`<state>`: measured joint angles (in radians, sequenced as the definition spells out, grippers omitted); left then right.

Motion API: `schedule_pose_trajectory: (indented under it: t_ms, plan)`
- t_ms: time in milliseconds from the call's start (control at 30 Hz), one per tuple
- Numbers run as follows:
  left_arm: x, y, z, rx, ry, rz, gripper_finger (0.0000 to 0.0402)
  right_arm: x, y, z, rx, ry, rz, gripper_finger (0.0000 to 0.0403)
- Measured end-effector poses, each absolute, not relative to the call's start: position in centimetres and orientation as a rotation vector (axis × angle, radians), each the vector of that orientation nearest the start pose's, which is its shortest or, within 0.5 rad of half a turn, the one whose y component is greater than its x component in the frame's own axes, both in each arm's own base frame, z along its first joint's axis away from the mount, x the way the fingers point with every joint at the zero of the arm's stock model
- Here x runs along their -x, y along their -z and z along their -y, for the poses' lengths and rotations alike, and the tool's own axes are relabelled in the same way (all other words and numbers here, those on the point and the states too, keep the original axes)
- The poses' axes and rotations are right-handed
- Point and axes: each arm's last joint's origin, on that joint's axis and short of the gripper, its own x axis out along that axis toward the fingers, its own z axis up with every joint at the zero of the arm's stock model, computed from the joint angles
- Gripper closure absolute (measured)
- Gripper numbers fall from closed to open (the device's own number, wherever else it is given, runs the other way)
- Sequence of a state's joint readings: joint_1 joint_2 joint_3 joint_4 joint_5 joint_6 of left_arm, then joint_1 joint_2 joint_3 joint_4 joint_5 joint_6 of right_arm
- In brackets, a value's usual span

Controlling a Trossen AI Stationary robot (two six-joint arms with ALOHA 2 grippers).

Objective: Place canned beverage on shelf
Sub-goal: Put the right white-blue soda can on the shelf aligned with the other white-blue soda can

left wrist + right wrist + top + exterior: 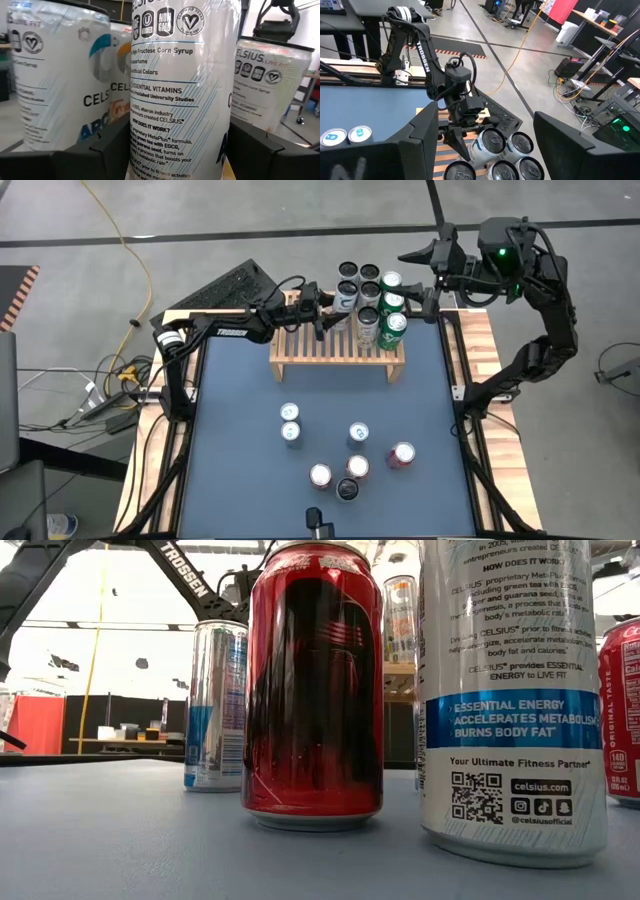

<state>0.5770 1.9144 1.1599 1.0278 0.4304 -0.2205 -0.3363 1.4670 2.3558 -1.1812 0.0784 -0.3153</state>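
High view: I have the desk (230, 430) with the shelf (335, 350) at its far edge, cans packed on its right end so the left slats stay free. My left tool (335, 307) grasps a white can (180, 85) upright on the shelf, long axis vertical, top up. Right tool (420, 255) hangs released above the right end of the shelf. Spare cans (350, 460) wait near me.

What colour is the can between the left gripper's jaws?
White with black print, a Celsius can; clearest in the left wrist view.
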Motion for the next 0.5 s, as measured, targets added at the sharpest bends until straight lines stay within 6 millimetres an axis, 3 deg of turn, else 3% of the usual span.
schedule_pose_trajectory:
  t_ms: [500]
  plan:
    - [-35.96,-24.81,-22.01,0.111,-0.125,0.260,0.0152,-18.14,-56.63,6.58,0.270,0.362,-0.354,0.0137]
